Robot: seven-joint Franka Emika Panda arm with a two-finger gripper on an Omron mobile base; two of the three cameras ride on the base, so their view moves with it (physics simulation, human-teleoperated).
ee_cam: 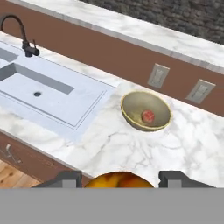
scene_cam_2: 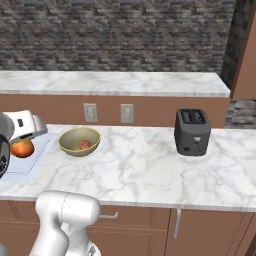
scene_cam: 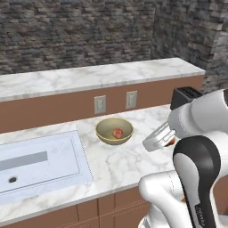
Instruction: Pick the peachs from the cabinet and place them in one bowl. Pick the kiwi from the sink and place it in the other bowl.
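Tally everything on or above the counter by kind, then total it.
Yellow-orange round peaches: 2, one in the bowl, one between the gripper's fingers
Pale tan deep bowl: 1
Black toaster: 1
Total: 4

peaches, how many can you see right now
2. One peach lies inside the deep tan bowl on the counter. The other peach sits between the fingers of the pincer, above the counter's front edge. Others may be hidden outside these views.
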